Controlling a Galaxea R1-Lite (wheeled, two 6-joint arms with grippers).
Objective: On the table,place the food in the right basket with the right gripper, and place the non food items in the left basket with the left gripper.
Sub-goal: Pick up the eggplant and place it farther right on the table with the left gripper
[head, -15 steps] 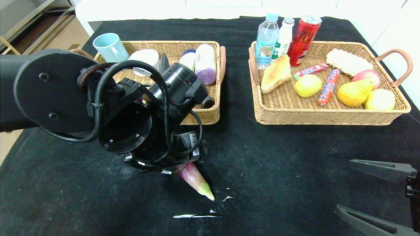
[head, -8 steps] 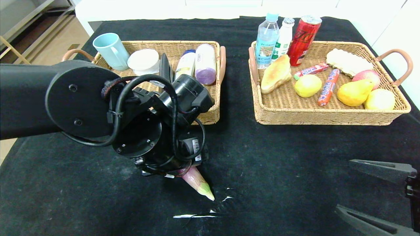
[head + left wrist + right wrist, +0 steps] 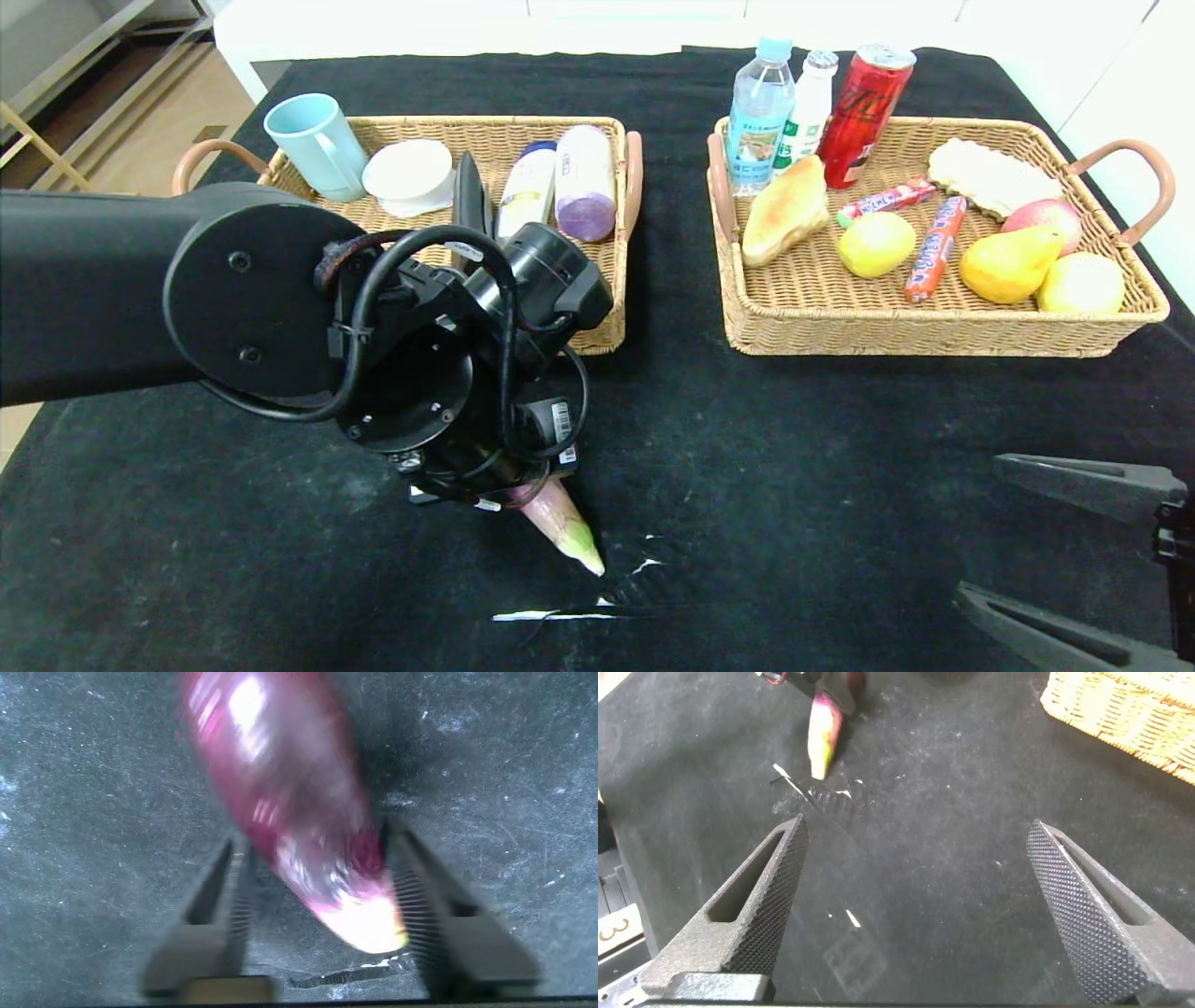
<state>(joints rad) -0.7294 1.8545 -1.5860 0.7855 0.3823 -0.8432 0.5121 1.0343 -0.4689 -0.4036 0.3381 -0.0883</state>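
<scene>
Eggplant: the purple eggplant [image 3: 558, 525] lies on the black table [image 3: 794, 467], near the front and left of the middle, with its pale green tip pointing to the near right. It is in neither basket.
Head view: only the tip half of the eggplant shows here; the rest is hidden under the left arm, and the fingers of the left claw [image 3: 322, 917] are hidden too.
Left wrist view: here the eggplant [image 3: 290, 812] is seen between the two fingers [image 3: 220, 905] of the left claw. The fingers stand on both sides of it, near the pale end. The picture is blurred, so I cannot tell if they already press on it.
Right wrist view: the eggplant tip [image 3: 822, 742] shows far off on the cloth, with white smudges just beside it.
Right claw: the right claw [image 3: 924, 905] hangs over the near right corner of the table, fingers wide apart, holding nothing.
Left basket: the left basket [image 3: 597, 331] is at the far left, just behind the left arm.
Right basket: the right basket [image 3: 934, 331] is at the far right and contains fruit, bread and sweets.
</scene>
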